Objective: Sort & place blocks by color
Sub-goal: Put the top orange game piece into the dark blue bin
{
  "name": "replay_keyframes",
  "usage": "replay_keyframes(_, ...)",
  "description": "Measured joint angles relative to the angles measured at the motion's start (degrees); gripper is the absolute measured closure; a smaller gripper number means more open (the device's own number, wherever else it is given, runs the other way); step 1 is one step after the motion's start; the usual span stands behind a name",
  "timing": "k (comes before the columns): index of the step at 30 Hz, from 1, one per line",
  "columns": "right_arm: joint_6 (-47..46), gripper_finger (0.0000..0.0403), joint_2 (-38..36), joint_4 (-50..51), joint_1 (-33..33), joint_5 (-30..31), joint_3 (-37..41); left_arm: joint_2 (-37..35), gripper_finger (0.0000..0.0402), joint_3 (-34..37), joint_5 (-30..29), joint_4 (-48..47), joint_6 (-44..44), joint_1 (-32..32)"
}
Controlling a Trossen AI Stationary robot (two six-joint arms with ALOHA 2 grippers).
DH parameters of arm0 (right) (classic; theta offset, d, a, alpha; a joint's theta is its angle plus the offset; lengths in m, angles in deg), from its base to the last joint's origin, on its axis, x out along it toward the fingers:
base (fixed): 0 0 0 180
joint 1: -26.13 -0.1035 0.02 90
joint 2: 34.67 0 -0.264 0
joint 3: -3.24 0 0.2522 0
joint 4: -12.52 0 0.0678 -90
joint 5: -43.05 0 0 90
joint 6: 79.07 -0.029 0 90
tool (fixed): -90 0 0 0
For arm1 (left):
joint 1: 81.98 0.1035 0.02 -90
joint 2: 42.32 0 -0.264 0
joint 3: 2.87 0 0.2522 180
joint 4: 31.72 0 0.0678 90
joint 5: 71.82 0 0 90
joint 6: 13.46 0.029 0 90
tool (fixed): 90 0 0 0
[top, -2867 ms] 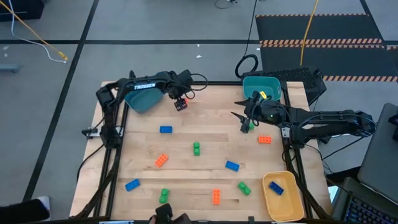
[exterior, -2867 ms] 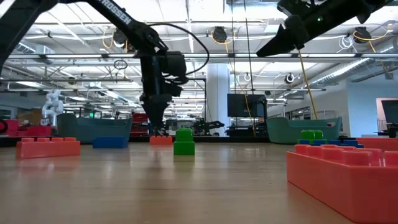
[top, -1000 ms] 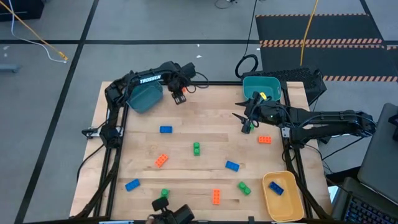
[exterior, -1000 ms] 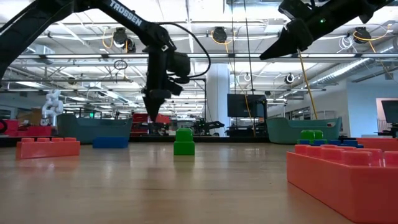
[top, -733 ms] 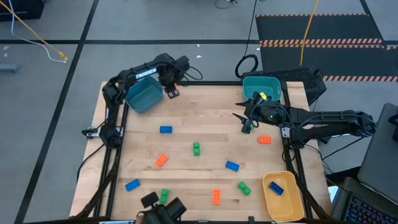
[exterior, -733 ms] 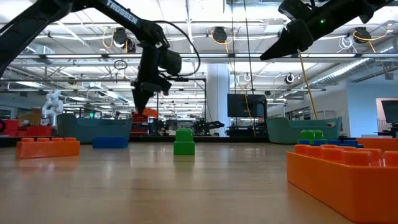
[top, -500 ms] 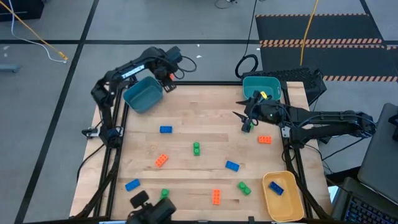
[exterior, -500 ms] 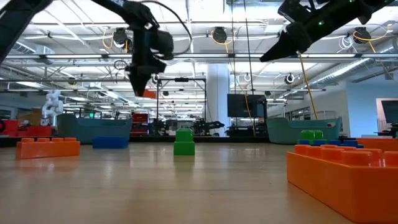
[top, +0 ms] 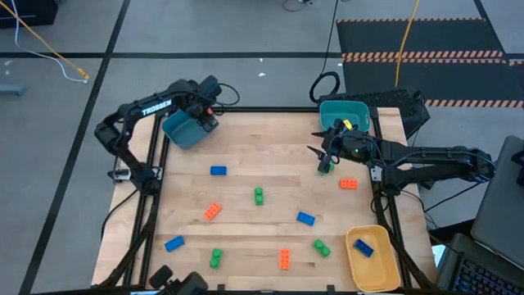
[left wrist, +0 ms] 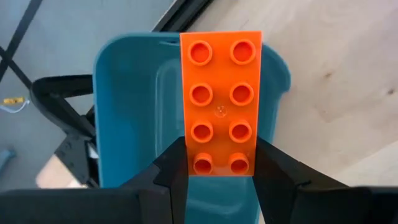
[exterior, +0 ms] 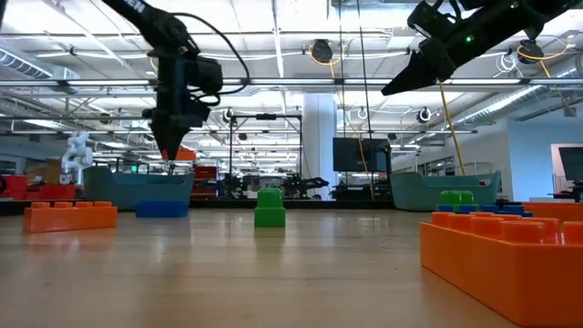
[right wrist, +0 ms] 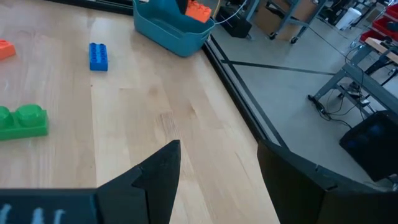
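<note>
My left gripper (top: 207, 122) is shut on an orange brick (left wrist: 221, 93), above the teal bin (top: 187, 129) at the table's far left. My right gripper (top: 324, 158) hangs open high over the table's right half (exterior: 401, 87), and nothing is between its fingers (right wrist: 214, 180). A green brick (top: 325, 167) shows right under it in the high view. Loose bricks lie flat on the table: blue (top: 218, 170), green (top: 259, 195), orange (top: 212, 211), orange (top: 349, 183) and several more near the front edge. My left gripper pinches the orange brick's two long sides (left wrist: 221, 165) between its two fingers, at one end of the brick. The fingers (exterior: 169, 146) point down from above and lie across it. The brick hangs studs up, clear of the bin below it.
A second teal bin (top: 345, 115) stands at the far right. At the near right, a yellow bin (top: 385, 266) holds a blue brick (top: 363, 247). Bare wood lies between the scattered bricks in the table's middle.
My left gripper has carried the orange brick up and toward the table's left edge, from over the far wood to above the left teal bin. It is now shut on the brick.
</note>
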State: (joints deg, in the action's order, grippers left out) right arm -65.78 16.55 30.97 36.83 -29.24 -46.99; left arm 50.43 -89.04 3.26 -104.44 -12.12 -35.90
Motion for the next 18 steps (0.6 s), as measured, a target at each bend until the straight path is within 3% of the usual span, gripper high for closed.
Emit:
replay_keyframes(14,0.9,0.0193,0.0,-2.2,0.7,0.1,0.0,-2.0,0.0266,13.2,-0.1,4.1,-3.6,5.2)
replay_keyframes(18,0.9,0.0193,0.0,-2.9,0.7,0.0,0.0,-2.0,0.0193,14.0,-0.2,5.5,-4.0,5.5)
